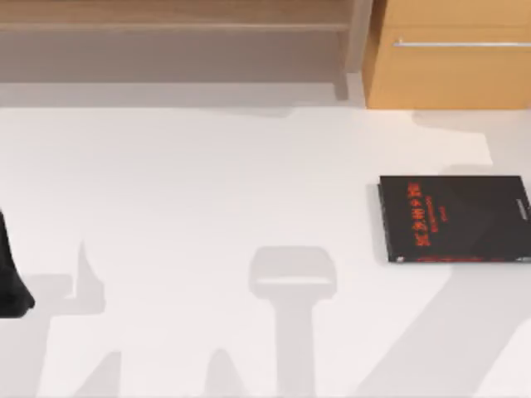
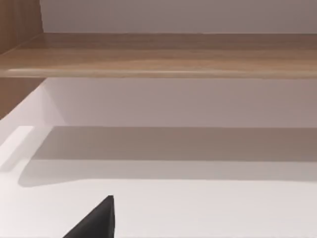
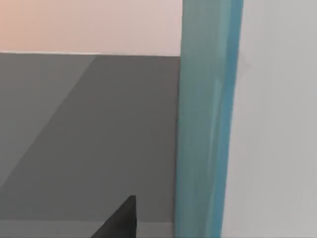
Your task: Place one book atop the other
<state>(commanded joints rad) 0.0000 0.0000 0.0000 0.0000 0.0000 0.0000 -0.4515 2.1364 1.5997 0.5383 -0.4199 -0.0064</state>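
The thin black book with red lettering [image 1: 455, 219] lies flat at the right of the white surface [image 1: 207, 191], free to receive a load. The teal-covered book [image 3: 208, 119] stands close before the right wrist camera, presumably carried; whether either arm's jaws are clenched I cannot tell. The left arm [image 1: 12, 278] sits at the left edge.

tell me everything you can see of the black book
The black book is thin and lies flat on the white table near the top view's right edge, cover up. The cover looks matte black, with red lettering running along its left part and a red strip along the near edge. A thin dark spine shows at its left side. Nothing rests on it or grips it.
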